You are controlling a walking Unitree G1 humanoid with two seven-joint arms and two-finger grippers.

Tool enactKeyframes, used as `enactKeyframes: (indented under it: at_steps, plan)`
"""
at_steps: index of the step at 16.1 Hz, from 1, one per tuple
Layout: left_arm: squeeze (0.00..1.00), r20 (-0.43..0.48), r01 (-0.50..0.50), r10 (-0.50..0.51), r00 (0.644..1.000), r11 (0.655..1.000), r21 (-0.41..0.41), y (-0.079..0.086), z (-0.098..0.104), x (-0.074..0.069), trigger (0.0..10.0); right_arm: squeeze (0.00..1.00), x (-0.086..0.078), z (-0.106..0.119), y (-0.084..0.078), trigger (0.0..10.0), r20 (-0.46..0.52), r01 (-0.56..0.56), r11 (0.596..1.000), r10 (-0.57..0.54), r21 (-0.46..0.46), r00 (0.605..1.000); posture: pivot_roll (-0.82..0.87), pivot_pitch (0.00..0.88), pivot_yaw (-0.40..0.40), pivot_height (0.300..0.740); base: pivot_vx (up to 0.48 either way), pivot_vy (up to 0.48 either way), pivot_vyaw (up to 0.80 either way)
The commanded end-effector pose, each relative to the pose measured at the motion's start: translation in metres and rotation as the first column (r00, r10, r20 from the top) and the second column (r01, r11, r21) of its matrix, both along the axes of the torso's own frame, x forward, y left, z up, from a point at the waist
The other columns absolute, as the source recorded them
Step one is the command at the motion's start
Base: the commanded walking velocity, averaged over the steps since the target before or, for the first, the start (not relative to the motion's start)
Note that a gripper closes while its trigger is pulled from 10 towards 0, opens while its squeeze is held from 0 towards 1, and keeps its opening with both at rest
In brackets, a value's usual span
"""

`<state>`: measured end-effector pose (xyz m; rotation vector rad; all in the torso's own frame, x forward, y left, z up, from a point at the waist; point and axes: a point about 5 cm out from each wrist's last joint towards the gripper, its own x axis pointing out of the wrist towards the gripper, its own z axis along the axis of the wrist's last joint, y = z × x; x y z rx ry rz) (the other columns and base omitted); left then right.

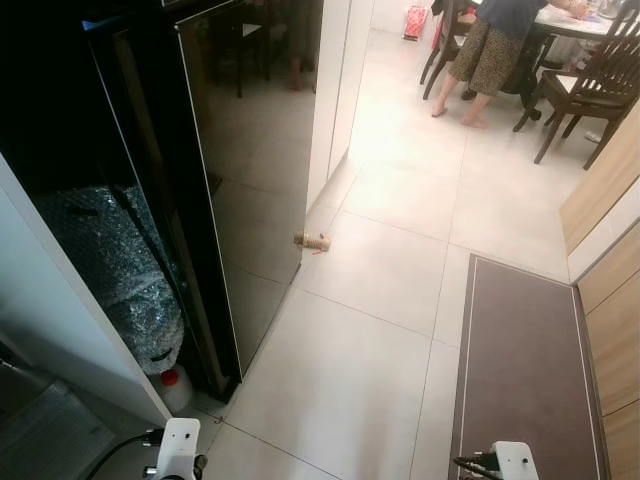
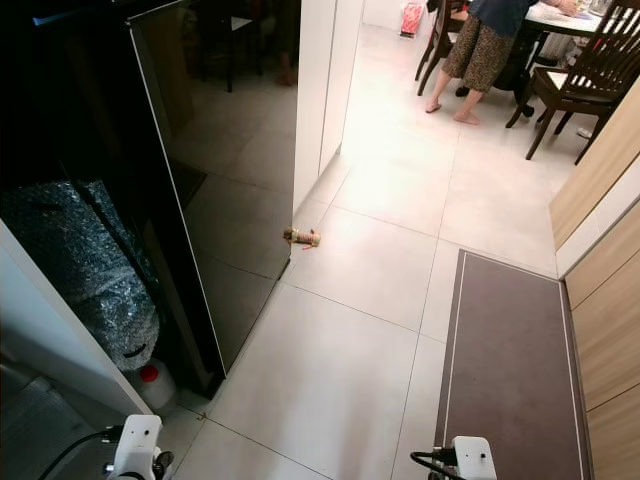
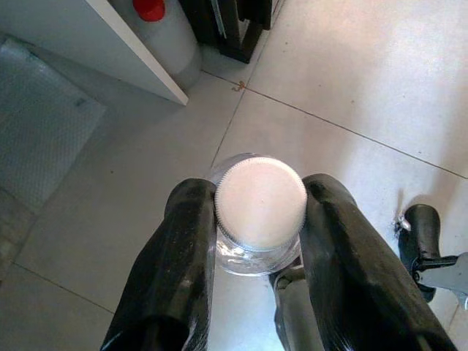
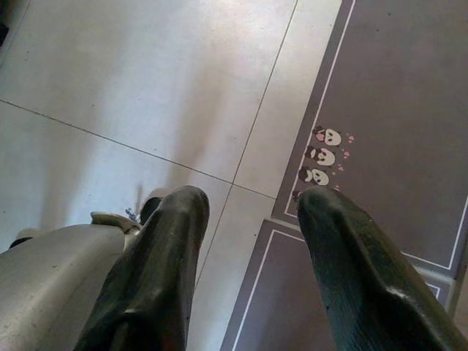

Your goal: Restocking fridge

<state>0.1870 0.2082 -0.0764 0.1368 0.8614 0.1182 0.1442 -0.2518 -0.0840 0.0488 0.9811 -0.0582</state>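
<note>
My left gripper (image 3: 257, 212) is shut on a clear bottle with a white screw cap (image 3: 260, 205), held low over the tiled floor. The tall black fridge (image 1: 240, 170) stands ahead on my left, its glossy dark door (image 2: 225, 200) seen at a slant. My right gripper (image 4: 252, 205) hangs open with nothing between its fingers, above the edge of a brown mat (image 4: 395, 124). The two wrists show at the bottom of the eye views, left (image 1: 178, 448) and right (image 1: 510, 460).
A bubble-wrapped bundle (image 1: 115, 270) and a white jug with a red cap (image 1: 172, 385) sit beside the fridge by a white panel (image 1: 60, 320). A small roll (image 1: 312, 241) lies on the tiles. A person (image 1: 490, 50) stands at a dining table with chairs (image 1: 590, 85) at the far right. Wooden cabinets (image 1: 610, 300) line the right.
</note>
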Motion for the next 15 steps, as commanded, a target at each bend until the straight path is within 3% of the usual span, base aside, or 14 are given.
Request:
enactKeyframes:
  at_steps: [1, 8, 15]
  plan:
    - [0.00, -0.021, -0.001, 0.001, 1.000, 1.000, -0.006, -0.0016, -0.0030, -0.0047, 10.0, 0.00, -0.0029, -0.0002, -0.0035, 10.0, -0.011, 0.011, 1.000, -0.011, -0.004, 1.000, 0.02, 0.027, -0.080, 0.740, 0.000, 0.000, -0.79]
    - [0.00, -0.024, 0.000, 0.000, 1.000, 1.000, -0.004, -0.0009, -0.0034, -0.0060, 10.0, 0.00, -0.0023, -0.0001, -0.0027, 10.0, -0.010, 0.001, 1.000, -0.001, -0.003, 1.000, 0.02, 0.028, -0.079, 0.740, 0.000, 0.000, -0.78]
    - [0.00, -0.030, 0.002, -0.002, 1.000, 1.000, -0.003, -0.0009, -0.0042, -0.0074, 10.0, 0.00, -0.0023, 0.0000, -0.0022, 10.0, 0.000, 0.007, 1.000, -0.007, 0.000, 1.000, 0.03, 0.031, -0.080, 0.740, 0.000, 0.000, 0.00]
